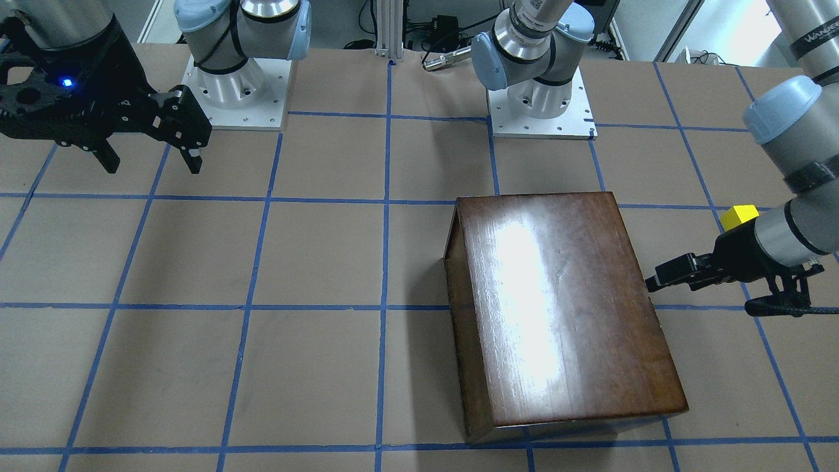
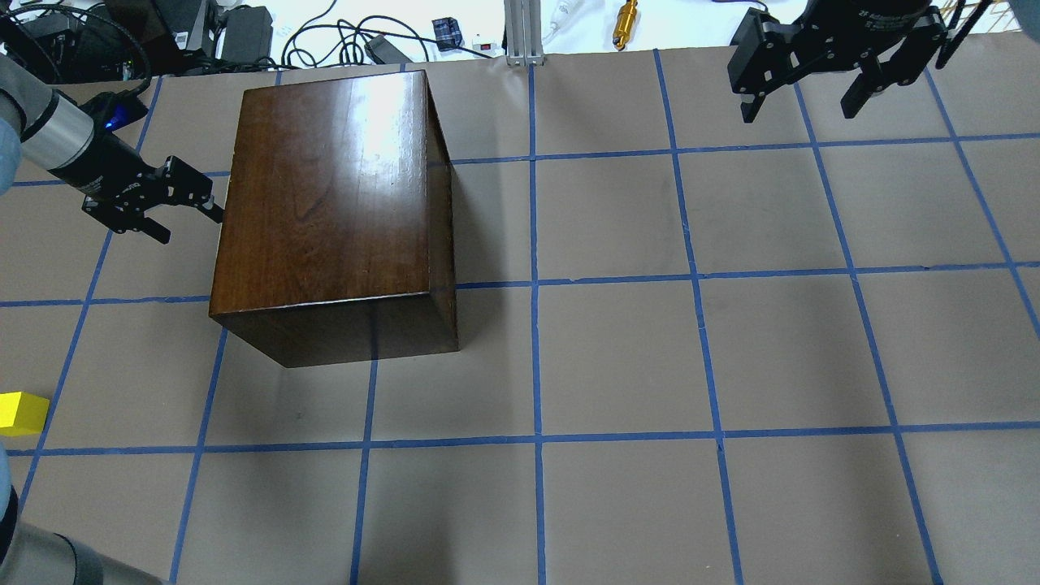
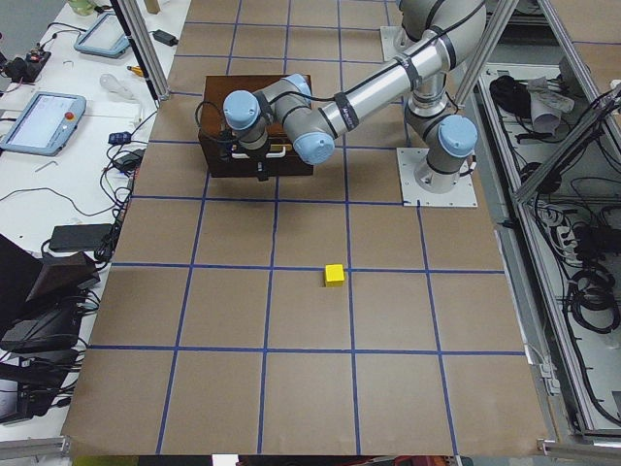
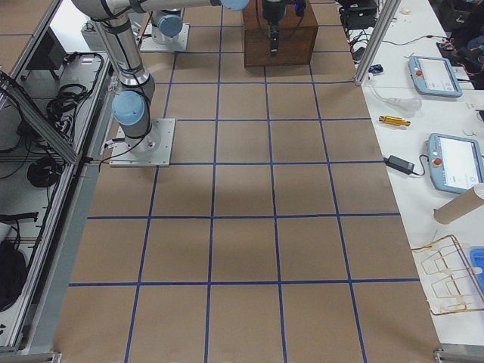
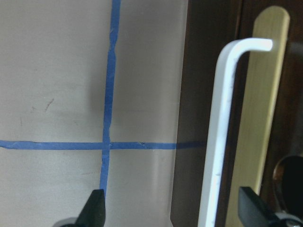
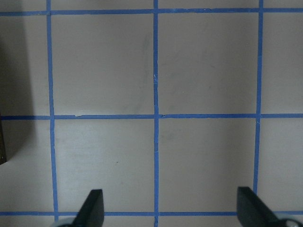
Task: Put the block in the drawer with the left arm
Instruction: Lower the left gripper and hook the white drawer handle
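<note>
The yellow block (image 2: 20, 412) lies on the table at the robot's left side, apart from the box; it also shows in the front view (image 1: 739, 216) and the left side view (image 3: 334, 275). The dark brown box (image 2: 333, 187) stands left of centre. Its drawer is shut, so only the dark front panel (image 5: 293, 118) with a white handle (image 5: 220, 118) shows. My left gripper (image 2: 187, 223) is open and empty at that front, and in the wrist view (image 5: 173, 210) the handle lies between its fingers. My right gripper (image 2: 798, 112) hangs open and empty above the far right.
The two arm bases (image 1: 233, 85) (image 1: 541, 98) stand at the robot's side of the table. A metal post (image 2: 522, 32), a gold cylinder (image 2: 627, 14) and cables lie past the far edge. Blue tape lines grid the brown table.
</note>
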`<state>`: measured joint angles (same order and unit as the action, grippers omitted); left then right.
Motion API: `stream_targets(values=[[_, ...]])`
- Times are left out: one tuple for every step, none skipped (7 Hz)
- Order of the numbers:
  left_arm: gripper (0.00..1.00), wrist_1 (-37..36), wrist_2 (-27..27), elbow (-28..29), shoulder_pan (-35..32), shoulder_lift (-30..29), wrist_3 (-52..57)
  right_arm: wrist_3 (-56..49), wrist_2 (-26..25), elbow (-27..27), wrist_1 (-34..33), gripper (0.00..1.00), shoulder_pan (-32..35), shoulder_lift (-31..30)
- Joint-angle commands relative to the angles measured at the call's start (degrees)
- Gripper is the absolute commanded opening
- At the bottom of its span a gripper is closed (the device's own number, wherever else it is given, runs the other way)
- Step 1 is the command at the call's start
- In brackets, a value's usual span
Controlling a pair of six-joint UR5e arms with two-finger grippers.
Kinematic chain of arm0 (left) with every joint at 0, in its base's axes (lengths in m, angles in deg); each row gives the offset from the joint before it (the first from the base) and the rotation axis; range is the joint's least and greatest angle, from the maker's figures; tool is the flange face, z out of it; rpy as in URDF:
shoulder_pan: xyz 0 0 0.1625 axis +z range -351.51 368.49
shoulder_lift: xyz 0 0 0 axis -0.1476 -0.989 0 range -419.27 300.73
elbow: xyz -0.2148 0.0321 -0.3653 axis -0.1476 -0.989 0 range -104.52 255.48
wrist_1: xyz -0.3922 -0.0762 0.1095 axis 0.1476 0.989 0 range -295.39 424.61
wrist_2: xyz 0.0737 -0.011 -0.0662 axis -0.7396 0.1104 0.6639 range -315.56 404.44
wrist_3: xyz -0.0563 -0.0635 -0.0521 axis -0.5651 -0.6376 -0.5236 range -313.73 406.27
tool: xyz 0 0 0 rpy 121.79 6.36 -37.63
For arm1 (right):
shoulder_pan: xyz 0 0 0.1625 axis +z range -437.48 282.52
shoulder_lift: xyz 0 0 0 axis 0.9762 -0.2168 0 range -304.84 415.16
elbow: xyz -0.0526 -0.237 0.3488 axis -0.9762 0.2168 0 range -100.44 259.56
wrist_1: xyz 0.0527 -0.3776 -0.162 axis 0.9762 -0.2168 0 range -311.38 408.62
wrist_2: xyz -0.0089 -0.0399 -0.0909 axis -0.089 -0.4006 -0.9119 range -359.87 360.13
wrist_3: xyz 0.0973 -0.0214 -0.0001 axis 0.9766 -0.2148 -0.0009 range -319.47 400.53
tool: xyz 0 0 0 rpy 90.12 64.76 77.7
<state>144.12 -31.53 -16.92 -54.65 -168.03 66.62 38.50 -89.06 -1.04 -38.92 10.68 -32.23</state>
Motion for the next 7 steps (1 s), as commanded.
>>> stream_targets(values=[[1.0, -0.14, 1.17, -0.06, 0.04, -0.66, 0.05, 0.0, -0.03, 0.0, 0.0, 1.0, 0.0, 0.03], [1.0, -0.66, 1.08, -0.06, 0.04, -1.01, 0.92, 0.0, -0.03, 0.0, 0.0, 1.0, 0.0, 0.03], [1.0, -0.84, 1.17, -0.15, 0.04, -1.19, 1.27, 0.0, 0.06, 0.0, 0.0, 1.0, -0.09, -0.06], [1.0, -0.93, 1.17, -0.15, 0.04, -1.36, 1.28, 0.0, -0.03, 0.0, 0.0, 1.0, -0.09, -0.06], [1.0, -0.93, 1.17, -0.15, 0.04, -1.36, 1.28, 0.0, -0.03, 0.0, 0.0, 1.0, -0.09, -0.06], [1.0, -1.02, 1.26, -0.41, 0.04, -1.54, 1.36, 0.0, 0.06, 0.0, 0.0, 1.0, 0.0, 0.03], [1.0, -2.85, 1.17, -1.46, 0.04, -1.71, 1.36, 0.0, -0.03, 0.0, 0.0, 1.0, 0.0, 0.03]])
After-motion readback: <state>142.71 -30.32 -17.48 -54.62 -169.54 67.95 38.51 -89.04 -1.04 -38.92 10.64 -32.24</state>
